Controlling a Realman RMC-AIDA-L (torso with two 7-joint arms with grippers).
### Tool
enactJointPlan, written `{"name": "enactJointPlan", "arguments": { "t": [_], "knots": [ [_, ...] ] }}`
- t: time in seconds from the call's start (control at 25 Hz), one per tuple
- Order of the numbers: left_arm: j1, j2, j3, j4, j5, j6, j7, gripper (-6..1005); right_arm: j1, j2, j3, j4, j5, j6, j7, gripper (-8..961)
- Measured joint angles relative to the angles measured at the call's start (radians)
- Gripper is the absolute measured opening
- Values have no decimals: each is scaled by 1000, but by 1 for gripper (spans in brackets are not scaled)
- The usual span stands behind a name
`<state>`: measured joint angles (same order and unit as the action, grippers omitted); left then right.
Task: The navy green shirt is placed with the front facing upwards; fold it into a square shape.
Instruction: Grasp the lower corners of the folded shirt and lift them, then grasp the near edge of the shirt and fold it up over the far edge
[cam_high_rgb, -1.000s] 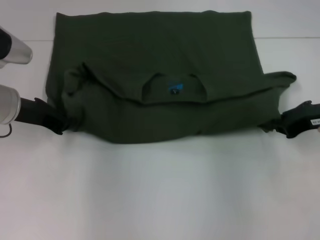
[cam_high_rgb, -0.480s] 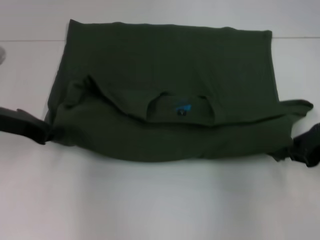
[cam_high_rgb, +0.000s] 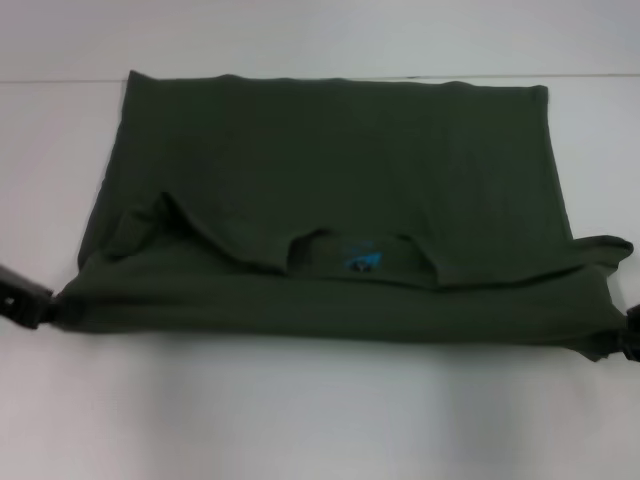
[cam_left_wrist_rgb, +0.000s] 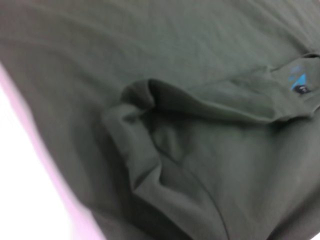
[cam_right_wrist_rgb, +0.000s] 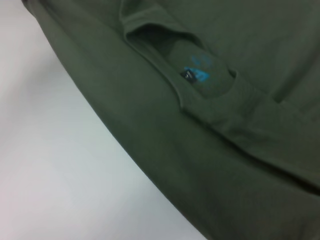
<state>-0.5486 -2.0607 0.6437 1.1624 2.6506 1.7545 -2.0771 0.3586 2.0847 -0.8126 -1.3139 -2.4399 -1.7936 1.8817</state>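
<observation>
The navy green shirt (cam_high_rgb: 330, 170) lies on the white table (cam_high_rgb: 300, 420), doubled over on itself, so its round collar (cam_high_rgb: 355, 255) with a blue-marked neck label (cam_right_wrist_rgb: 192, 74) faces up near the front fold. At the fold's left corner my left gripper (cam_high_rgb: 40, 307) is shut on the cloth. My right gripper (cam_high_rgb: 630, 335) shows only at the picture's edge, shut on the fold's right corner. The cloth is drawn taut between them. In the left wrist view a sleeve (cam_left_wrist_rgb: 150, 125) lies bunched and creased. No chest lettering shows.
Bare white table surrounds the shirt in front and on both sides. A faint seam line (cam_high_rgb: 60, 80) crosses the table behind the shirt's far edge.
Both grippers have moved outward and toward the near side, drawing the folded edge with them. The fold now lies straighter and wider, and the shirt looks flatter.
</observation>
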Motion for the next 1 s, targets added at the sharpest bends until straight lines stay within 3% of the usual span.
{"name": "enactJointPlan", "arguments": {
  "t": [0.52, 1.0],
  "knots": [
    [54, -2, -9, 80, 74, 181, -45, 33, -36, 8, 1, -86, 6, -165, 57, 20],
    [69, -10, -2, 135, 172, 301, -53, 33, -73, 4, -138, -91, 0, -193, 129, 21]
  ]
}}
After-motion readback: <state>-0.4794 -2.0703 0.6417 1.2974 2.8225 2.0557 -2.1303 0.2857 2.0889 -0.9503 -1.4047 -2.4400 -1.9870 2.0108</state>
